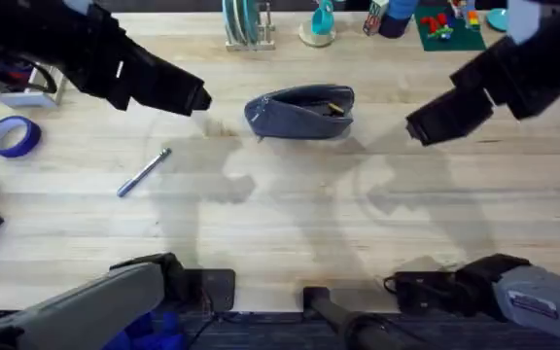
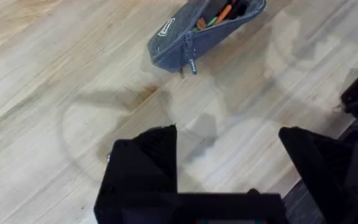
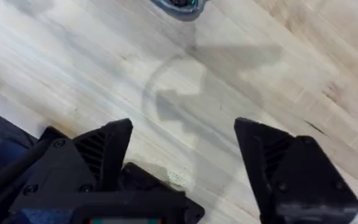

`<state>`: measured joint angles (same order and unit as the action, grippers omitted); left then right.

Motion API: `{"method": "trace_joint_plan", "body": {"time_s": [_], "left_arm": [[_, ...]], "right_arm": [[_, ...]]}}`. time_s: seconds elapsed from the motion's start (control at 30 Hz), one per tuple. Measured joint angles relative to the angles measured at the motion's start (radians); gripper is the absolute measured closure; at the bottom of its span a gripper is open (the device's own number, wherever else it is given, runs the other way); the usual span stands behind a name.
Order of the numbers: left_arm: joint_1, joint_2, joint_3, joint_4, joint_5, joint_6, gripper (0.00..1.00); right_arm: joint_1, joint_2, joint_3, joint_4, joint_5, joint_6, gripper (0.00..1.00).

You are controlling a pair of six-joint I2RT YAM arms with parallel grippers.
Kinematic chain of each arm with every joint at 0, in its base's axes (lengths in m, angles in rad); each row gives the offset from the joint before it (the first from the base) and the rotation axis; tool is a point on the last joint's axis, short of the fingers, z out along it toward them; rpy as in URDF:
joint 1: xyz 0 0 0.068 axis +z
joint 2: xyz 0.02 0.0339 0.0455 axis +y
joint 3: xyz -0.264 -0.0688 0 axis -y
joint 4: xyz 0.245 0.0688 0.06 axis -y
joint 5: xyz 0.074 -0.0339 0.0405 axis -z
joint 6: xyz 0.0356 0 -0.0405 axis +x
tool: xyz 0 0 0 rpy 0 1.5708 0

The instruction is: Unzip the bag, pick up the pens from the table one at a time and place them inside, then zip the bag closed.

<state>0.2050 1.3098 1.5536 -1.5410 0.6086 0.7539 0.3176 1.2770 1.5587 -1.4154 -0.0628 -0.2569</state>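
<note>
- Left gripper (image 2: pixel 229 162): 2 black fingers (image 2: pixel 145 168) spread wide apart, nothing between them; raised above bare table (image 1: pixel 290 233).
- Right gripper (image 3: pixel 182 155): its 2 fingers (image 3: pixel 107 152) likewise apart, empty, over bare wood.
- Blue-grey pencil pouch (image 1: pixel 299 113): ahead of the left fingertips and well apart from them, lying between the 2 grippers in the overhead view. Zipper open; orange and dark items show inside the mouth. Zipper pull (image 2: pixel 192 61) hangs at the end nearer the left gripper.
- Silver pen with blue end (image 1: pixel 144 172): lies loose on the table, apart from the pouch, on the left gripper's side and nearer the arm bases than its fingers.
- Blue tape roll (image 1: pixel 13 136): well to the left of the pen, near the table's left edge.
</note>
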Motion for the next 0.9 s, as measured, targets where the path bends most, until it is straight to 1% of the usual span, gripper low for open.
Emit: {"method": "trace_joint_plan", "body": {"time_s": [0.2,0.43,0.83,0.9], "left_arm": [[0.000,0.000,0.000,0.000,0.000,-0.003,0.006],[0.000,0.000,0.000,-0.012,-0.004,-0.003,0.005],[0.000,0.000,0.000,-0.012,-0.135,-0.037,0.006],[0.000,0.000,0.000,-0.007,-0.166,-0.057,0.007]], "right_arm": [[0.000,-0.059,-0.021,0.001,0.000,0.000,0.004],[0.000,-0.062,-0.024,0.001,0.000,0.000,0.005],[0.000,-0.062,-0.025,0.001,0.000,0.003,0.004],[0.000,-0.062,-0.025,0.001,0.000,0.003,0.005]]}}
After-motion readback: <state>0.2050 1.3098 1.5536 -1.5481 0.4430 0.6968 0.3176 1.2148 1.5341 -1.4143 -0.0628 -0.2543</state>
